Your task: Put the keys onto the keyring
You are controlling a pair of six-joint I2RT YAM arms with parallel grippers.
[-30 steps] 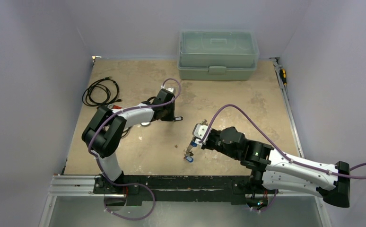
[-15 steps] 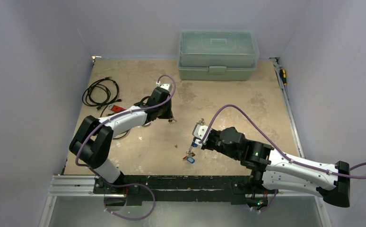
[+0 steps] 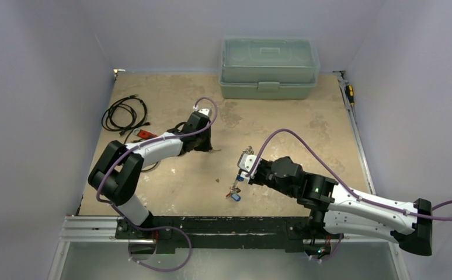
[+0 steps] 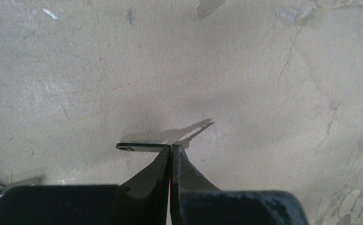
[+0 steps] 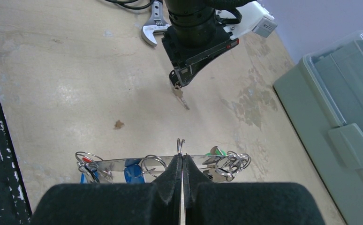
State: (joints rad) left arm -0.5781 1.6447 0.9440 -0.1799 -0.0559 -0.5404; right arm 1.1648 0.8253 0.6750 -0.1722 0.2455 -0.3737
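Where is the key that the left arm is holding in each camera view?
Top external: the key juts right from the left gripper, mid-table.
Left wrist: a thin dark edge-on strip left of the fingertips, lower centre.
Right wrist: upper centre, dangling beneath the left gripper.
Shared landmark: the left gripper's shut fingers pinching it.

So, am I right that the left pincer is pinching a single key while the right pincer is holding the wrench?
Not quite: the right wrist view shows the right pincer shut on the keyring, not the wrench, which lies on the table. The left pincer is indeed pinching a single key.
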